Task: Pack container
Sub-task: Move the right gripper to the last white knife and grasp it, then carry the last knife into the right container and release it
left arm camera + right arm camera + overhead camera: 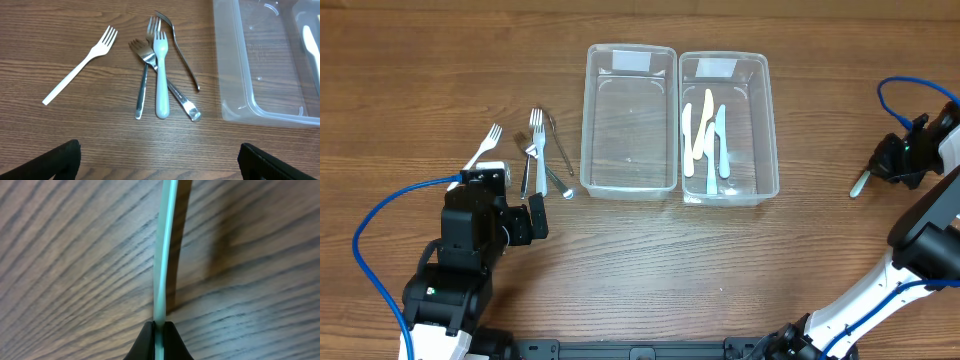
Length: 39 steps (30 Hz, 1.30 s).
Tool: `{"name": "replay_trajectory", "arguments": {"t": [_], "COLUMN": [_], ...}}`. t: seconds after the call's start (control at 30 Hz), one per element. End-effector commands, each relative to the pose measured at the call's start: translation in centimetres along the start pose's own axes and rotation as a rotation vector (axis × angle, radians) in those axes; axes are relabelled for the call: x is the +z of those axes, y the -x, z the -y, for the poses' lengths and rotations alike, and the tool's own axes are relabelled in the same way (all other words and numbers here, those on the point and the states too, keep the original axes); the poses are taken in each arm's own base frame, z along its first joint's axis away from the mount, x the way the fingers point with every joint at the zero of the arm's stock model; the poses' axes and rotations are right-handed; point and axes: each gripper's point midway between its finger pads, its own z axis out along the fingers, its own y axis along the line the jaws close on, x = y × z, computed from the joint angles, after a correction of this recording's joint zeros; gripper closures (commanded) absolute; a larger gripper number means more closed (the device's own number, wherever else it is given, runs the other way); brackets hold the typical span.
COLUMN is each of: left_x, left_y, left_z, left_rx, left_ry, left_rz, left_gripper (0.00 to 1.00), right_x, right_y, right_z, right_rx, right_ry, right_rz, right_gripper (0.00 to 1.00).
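Two clear plastic containers stand side by side at the table's far middle. The left container [586,130] [235,75] holds nothing. The right container [773,140] has several plastic knives [705,140] in it. Left of them lie a white plastic fork [485,145] [80,65], a pale blue fork [539,150] [161,75] and metal forks [141,85]. My left gripper [525,222] [160,170] is open just short of the forks, with nothing between its fingers. At the far right, my right gripper [892,162] [159,330] is shut on a thin pale teal plastic utensil [860,183] [165,245], seen edge-on over bare wood.
Blue cables loop beside both arms, one at the front left [365,240] and one at the far right [890,95]. The right arm's white links [880,290] cross the front right of the table.
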Motion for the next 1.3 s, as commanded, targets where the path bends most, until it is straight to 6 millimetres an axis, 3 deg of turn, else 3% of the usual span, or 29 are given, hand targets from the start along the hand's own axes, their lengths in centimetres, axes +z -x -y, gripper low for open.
{"name": "replay_trajectory", "arguments": {"t": [0.0, 0.13, 0.4, 0.53, 0.67, 0.8, 0.93, 1.17, 1.27], "left_x": [-0.5, -0.5, -0.5, -0.5, -0.5, -0.5, -0.4, -0.5, -0.5], "left_y": [1.1, 1.1, 1.0, 1.1, 1.1, 1.0, 1.1, 1.1, 1.1], "left_z": [0.0, 0.0, 0.0, 0.0, 0.0, 0.0, 0.0, 0.0, 0.0], "left_rx": [0.014, 0.014, 0.014, 0.014, 0.014, 0.014, 0.014, 0.015, 0.014], "left_ry": [0.001, 0.001, 0.001, 0.001, 0.001, 0.001, 0.001, 0.001, 0.001], "left_rz": [0.026, 0.026, 0.025, 0.025, 0.025, 0.025, 0.025, 0.025, 0.025], "left_gripper": [0.00, 0.00, 0.00, 0.00, 0.00, 0.00, 0.00, 0.00, 0.00], "right_x": [-1.4, -3.7, -11.0, -14.5, -17.4, -18.8, -16.9, -9.4, -7.3], "right_y": [0.2, 1.0, 2.0, 1.4, -0.4, -2.6, -5.9, -11.5, -13.0], "right_z": [-2.2, -3.1, -7.7, -11.4, -16.4, -21.0, -25.7, -29.7, -30.7], "right_rx": [-0.020, -0.036, -0.085, -0.173, -0.294, -0.405, -0.517, -0.652, -0.691], "right_ry": [0.074, 0.097, 0.199, 0.226, 0.265, 0.308, 0.327, 0.280, 0.268], "right_rz": [0.040, 0.100, 0.264, 0.337, 0.391, 0.407, 0.326, 0.139, 0.113], "right_gripper": [0.96, 0.96, 0.96, 0.96, 0.96, 0.96, 0.96, 0.96, 0.96]}}
